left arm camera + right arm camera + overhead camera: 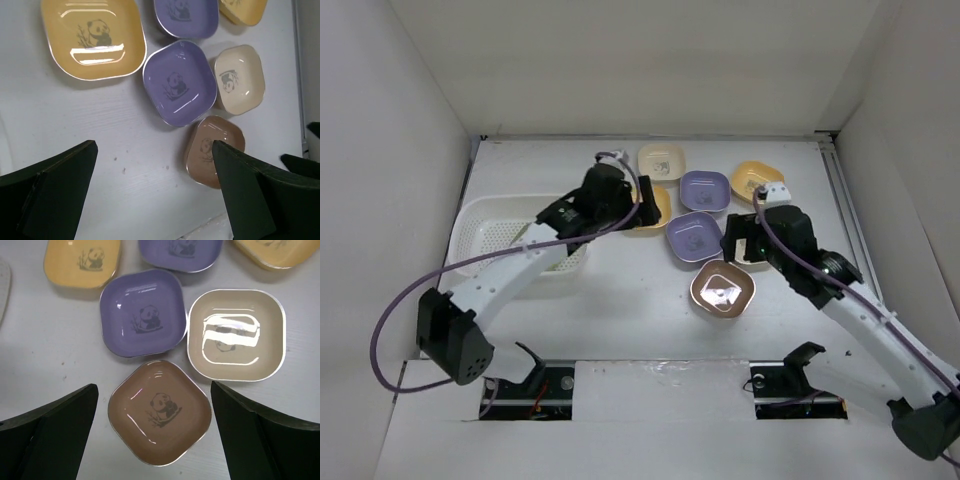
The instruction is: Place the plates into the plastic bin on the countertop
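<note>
The white mesh plastic bin (492, 236) stands at the left of the countertop (620, 310); the left arm crosses it. Right of it lie the plates: cream (660, 160), two purple (705, 190) (693, 238), orange-yellow (757, 178), a second orange-yellow (655, 212) and brown (723, 288). My left gripper (155, 200) is open and empty above bare countertop, with the orange-yellow plate (92, 37) ahead of it. My right gripper (152, 435) is open and empty, its fingers on either side of the brown plate (160, 412), above it. A beige plate (235, 335) lies beside the purple one (142, 312).
White walls enclose the countertop on the left, back and right. A metal rail (845, 195) runs along the right edge. The bin's rim shows at the left edge of the right wrist view (2, 285).
</note>
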